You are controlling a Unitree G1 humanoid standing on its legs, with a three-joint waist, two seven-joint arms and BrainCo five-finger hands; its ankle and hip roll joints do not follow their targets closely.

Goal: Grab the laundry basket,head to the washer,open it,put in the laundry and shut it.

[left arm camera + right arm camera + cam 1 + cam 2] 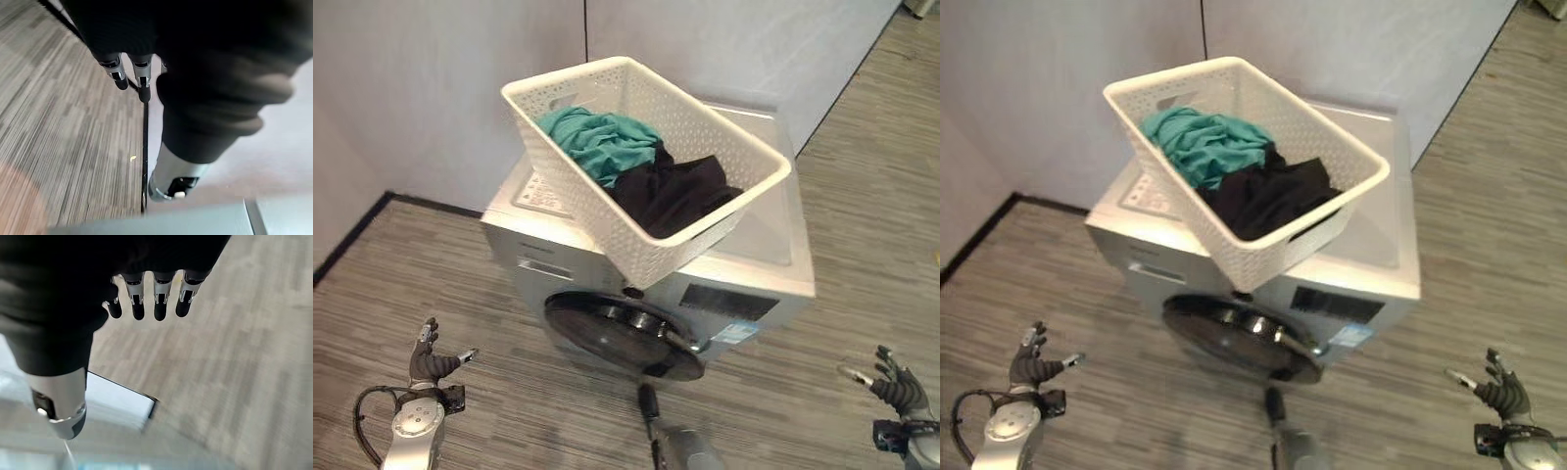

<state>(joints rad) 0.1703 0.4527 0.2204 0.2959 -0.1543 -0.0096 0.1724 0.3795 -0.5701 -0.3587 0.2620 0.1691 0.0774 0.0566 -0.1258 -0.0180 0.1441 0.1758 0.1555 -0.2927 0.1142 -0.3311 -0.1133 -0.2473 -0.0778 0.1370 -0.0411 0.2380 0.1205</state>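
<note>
Atop washer (759,250), basket (646,157) parked; both hands low, left hand (429,360) and right hand (893,384) fingers relaxed, empty. Door (622,333) at 6 o'clock shut; opening comes next.

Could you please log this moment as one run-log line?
basket: on washer, holds laundry | door: shut | left hand: open, empty | right hand: open, empty
</note>
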